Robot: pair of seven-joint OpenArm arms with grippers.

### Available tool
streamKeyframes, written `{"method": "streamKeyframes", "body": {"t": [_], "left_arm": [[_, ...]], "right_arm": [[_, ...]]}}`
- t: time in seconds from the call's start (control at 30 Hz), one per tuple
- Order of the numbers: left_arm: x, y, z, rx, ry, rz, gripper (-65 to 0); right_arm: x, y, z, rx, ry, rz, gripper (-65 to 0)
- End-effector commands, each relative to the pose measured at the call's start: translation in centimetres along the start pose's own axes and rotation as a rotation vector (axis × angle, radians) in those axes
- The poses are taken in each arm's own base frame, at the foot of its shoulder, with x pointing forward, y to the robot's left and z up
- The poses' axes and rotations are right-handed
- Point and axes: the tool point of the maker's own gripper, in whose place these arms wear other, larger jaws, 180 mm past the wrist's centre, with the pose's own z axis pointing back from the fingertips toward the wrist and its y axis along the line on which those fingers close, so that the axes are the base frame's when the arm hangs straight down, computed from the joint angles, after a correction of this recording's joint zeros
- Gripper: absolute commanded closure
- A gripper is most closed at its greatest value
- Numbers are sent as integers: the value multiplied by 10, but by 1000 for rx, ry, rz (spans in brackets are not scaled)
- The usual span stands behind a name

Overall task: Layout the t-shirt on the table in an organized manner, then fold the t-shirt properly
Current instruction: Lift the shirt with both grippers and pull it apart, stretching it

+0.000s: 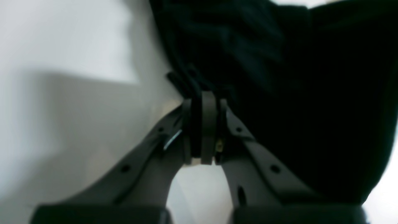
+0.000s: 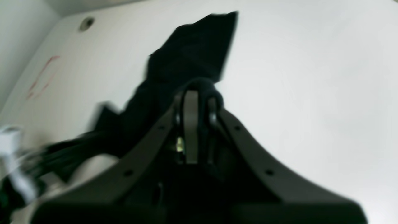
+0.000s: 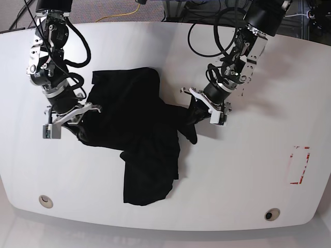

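One black t-shirt (image 3: 139, 139), two robot arms, one white tabletop (image 3: 248, 170), two round grommet holes, one red tape rectangle (image 3: 299, 165).

Base view, left to right. Left of frame: the right hand (image 3: 77, 114) is pinched shut on a bunched edge of the t-shirt; in its wrist view the fingers (image 2: 190, 124) are together with black cloth wrapped over the tips. A grommet hole (image 3: 45, 200) sits at lower left. Centre: the t-shirt lies crumpled on the tabletop, one lobe toward the upper centre, a longer part trailing to lower centre, a strip stretched toward the right. Right of centre: the left hand (image 3: 200, 109) is clamped tight on that strip; wrist view shows cloth gathered between its closed fingers (image 1: 207, 124), blurred. Second grommet hole (image 3: 269, 213) at lower right, with the tape rectangle at far right.
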Motion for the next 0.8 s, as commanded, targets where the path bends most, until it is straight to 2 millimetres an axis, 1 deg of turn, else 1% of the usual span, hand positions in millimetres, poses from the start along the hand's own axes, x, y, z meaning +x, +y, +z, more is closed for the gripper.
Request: {"method": "streamKeyframes", "body": {"t": [0.0,0.03,0.1,0.17,0.3,0.37,0.43,0.5,0.6,0.77], "left_arm": [[44,0,9,-20,-113,-48,0],[50,4,12,-11,-122,-58,0],[72,15,24,25,-164,-96,0],[90,22,32,45,-197,-129,0],[121,31,47,66,-235,-190,0],[141,37,56,87,-257,-221,0],[160,44,64,118,-290,-239,0],[176,48,70,135,-318,-253,0],[200,47,73,139,-363,-280,0],[230,50,78,144,-395,-354,0]], "right_arm": [[26,-4,5,-7,-80,28,0],[28,-7,6,-15,-86,29,0],[36,-15,9,-36,-102,36,0],[40,-19,12,-45,-105,53,0],[53,-22,12,-48,-124,84,0],[58,-23,13,-52,-130,99,0],[67,-23,12,-51,-148,115,0],[75,-24,12,-52,-161,126,0],[85,-29,10,-61,-175,135,0],[109,-31,8,-66,-220,161,0]]}}
